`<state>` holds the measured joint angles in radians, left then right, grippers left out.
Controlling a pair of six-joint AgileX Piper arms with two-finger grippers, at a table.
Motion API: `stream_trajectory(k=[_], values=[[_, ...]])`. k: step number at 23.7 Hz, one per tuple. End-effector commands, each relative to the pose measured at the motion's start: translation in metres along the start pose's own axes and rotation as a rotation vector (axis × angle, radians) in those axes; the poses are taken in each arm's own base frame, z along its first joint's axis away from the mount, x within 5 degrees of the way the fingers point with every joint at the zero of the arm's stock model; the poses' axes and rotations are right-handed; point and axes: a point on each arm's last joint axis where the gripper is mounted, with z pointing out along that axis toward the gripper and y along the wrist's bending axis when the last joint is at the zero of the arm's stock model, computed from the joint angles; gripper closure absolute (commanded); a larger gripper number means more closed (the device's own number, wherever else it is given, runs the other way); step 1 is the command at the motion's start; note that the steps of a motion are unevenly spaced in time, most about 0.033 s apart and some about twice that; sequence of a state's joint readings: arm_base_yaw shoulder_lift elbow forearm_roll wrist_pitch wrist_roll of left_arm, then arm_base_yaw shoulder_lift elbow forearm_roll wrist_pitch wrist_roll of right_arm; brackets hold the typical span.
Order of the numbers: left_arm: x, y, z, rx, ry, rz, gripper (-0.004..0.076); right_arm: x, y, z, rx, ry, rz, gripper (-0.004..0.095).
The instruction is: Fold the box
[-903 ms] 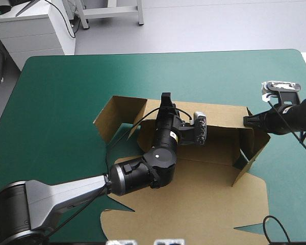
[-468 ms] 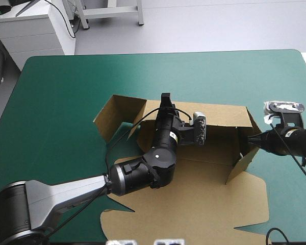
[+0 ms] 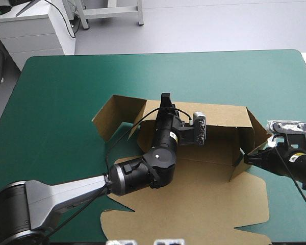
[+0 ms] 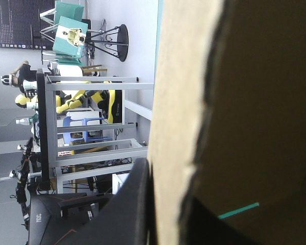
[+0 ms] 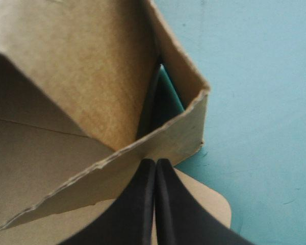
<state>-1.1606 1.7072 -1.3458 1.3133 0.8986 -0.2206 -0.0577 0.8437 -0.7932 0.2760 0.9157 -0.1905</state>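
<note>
While the teal-green tabletop's middle is taken up by the brown box, walls partly up, its far wall is pinched by the left claw and its right flap touched by the pressed-together right claw.

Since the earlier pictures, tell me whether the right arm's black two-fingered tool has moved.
Yes. The right tool has moved toward the teal-green table's near edge, away from the far wall of the brown cardboard box.

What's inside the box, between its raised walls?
Just bare brown floor of the box. The left arm reaches over and hides part, so that bit can't be seen.
</note>
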Motion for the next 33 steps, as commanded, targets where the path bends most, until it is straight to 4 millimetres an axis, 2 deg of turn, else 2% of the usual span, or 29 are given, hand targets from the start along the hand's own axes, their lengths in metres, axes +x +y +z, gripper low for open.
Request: stream_trajectory(k=[1, 6, 8, 9, 11, 12, 22, 29, 33], values=[[0.000, 0.024, -0.015, -0.070, -0.039, -0.051, 0.0731, -0.002, 0.005, -0.007, -0.044, -0.082, 0.008, 0.0927], [0.000, 0.023, -0.015, -0.061, -0.039, -0.036, 0.0731, 0.007, 0.007, -0.005, -0.060, -0.017, 0.006, 0.0907], [0.000, 0.022, -0.015, -0.045, -0.042, -0.047, 0.0731, 0.010, 0.008, -0.005, -0.072, 0.010, 0.057, 0.0781], [0.000, 0.022, -0.015, -0.041, -0.043, -0.050, 0.0731, 0.011, 0.010, -0.006, -0.098, 0.024, 0.064, 0.0664], [0.000, 0.022, -0.015, -0.041, -0.043, -0.050, 0.0731, 0.012, 0.014, -0.006, -0.139, 0.042, 0.062, 0.0521], [0.000, 0.022, -0.015, -0.041, -0.043, -0.050, 0.0731, 0.012, 0.015, -0.006, -0.149, 0.042, 0.068, 0.0500], [0.000, 0.022, -0.015, -0.041, -0.043, -0.050, 0.0731, 0.010, 0.019, -0.007, -0.201, 0.025, 0.106, 0.0494], [-0.001, 0.021, -0.015, -0.039, -0.051, -0.050, 0.0731, 0.010, 0.020, -0.007, -0.213, 0.029, 0.204, 0.0494], [-0.002, 0.021, -0.015, -0.038, -0.058, -0.050, 0.0731, 0.004, 0.019, -0.007, -0.200, -0.035, 0.228, 0.0494]])
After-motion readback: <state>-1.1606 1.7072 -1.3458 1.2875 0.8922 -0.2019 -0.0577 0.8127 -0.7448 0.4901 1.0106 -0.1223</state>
